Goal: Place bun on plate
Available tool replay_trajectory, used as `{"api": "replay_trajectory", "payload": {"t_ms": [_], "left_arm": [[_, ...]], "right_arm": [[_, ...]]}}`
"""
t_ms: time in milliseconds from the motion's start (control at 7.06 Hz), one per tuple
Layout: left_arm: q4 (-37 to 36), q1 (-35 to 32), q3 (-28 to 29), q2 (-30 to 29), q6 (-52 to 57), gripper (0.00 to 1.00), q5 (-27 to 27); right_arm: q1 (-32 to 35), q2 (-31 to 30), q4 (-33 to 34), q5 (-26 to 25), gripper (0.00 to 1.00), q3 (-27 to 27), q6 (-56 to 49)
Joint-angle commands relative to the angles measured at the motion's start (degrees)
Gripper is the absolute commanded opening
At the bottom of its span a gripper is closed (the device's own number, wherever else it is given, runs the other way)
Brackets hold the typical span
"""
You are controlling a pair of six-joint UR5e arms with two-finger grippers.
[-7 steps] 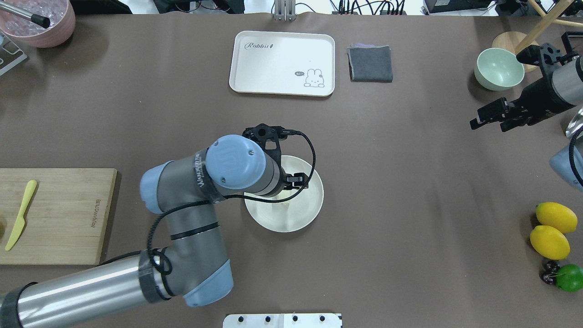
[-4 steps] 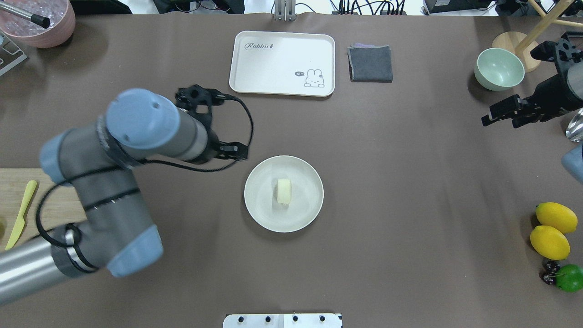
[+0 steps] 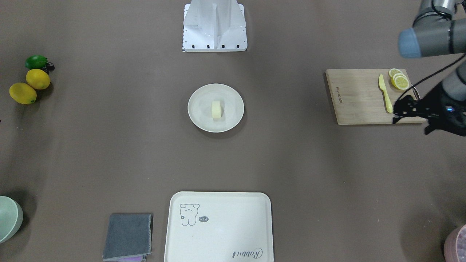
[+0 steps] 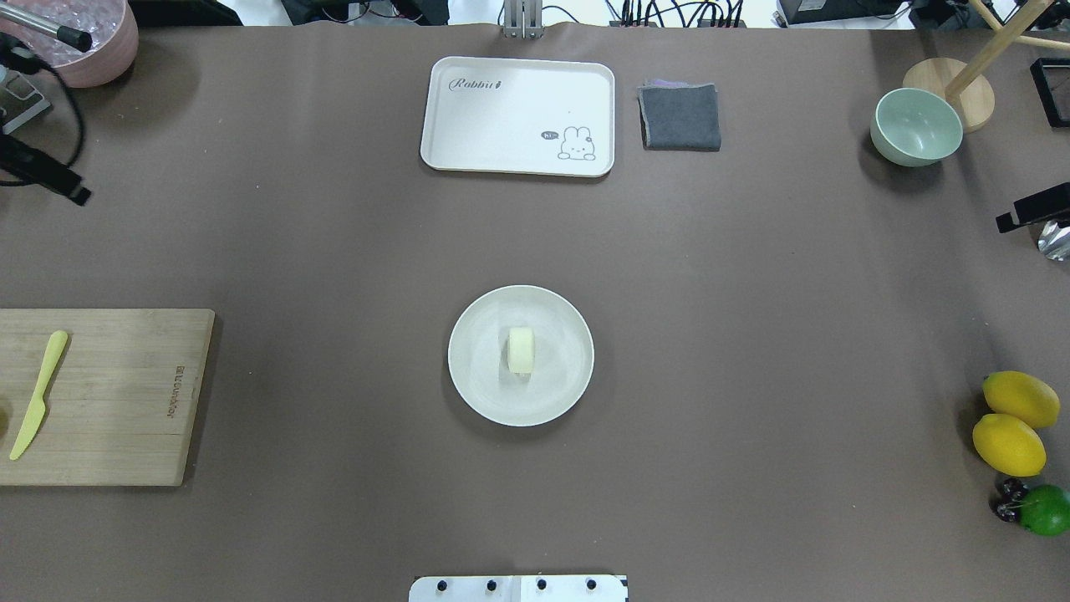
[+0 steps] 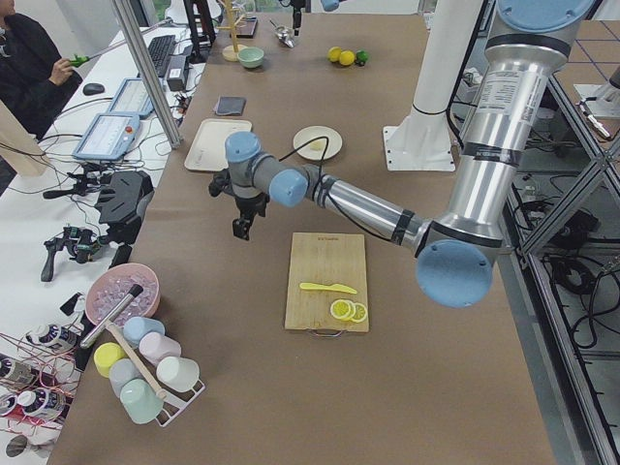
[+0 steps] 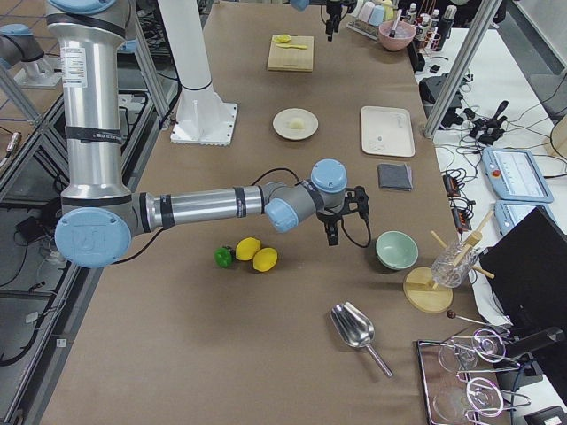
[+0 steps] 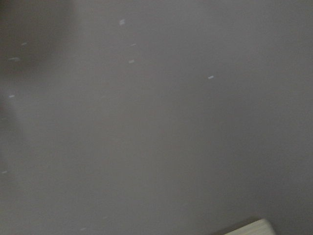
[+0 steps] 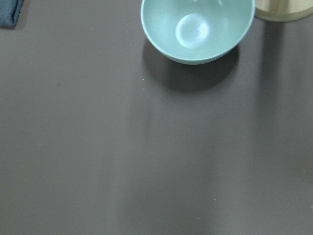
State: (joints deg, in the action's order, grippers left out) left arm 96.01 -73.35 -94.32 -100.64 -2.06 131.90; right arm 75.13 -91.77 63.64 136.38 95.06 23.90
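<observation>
— Where is the bun?
— The bun point(image 4: 521, 350) lies on the plate point(image 4: 473, 391), close to its middle. The plate sits in the middle of the brown table point(image 4: 752, 334). Both of my claws are well apart from them.

— And your claws?
— My left gripper point(image 5: 238, 231) hangs fingers-down over the table at my left end. It is near the wooden cutting board point(image 4: 125, 401), which carries a yellow knife point(image 4: 35, 393) and lemon slices point(image 3: 399, 80). It is spread wide open; its own camera gives only blurred brown cover. My right gripper point(image 6: 331, 237) hangs at my right end, near the pale green bowl point(image 8: 198, 29), and its camera looks down on that bowl. Its fingers stand wide open too.

— What else is on the table?
— Beyond the plate lies the rabbit tray point(image 4: 518, 100), with a folded grey cloth point(image 4: 680, 117) just beside it. At my right are two lemons point(image 4: 1009, 444) and a lime point(image 4: 1047, 510).
</observation>
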Motion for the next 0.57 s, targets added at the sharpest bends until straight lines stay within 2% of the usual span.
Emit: {"api": "replay_trajectory", "payload": {"t_ms": [0, 283, 425], "left_arm": [[0.0, -12.0, 11.0, 1.0, 18.7, 0.98, 2.4], [-1.8, -12.7, 8.9, 4.0, 16.8, 0.98, 3.3], [-1.6, -12.9, 8.3, 4.6, 14.8, 0.98, 6.1]], "right_arm": [[2.4, -2.0, 0.0, 0.0, 1.00, -2.8, -6.6], [5.4, -2.6, 0.1, 0.8, 1.00, -5.1, -11.6], [6.9, -2.5, 2.2, 1.9, 1.00, -4.8, -11.9]]}}
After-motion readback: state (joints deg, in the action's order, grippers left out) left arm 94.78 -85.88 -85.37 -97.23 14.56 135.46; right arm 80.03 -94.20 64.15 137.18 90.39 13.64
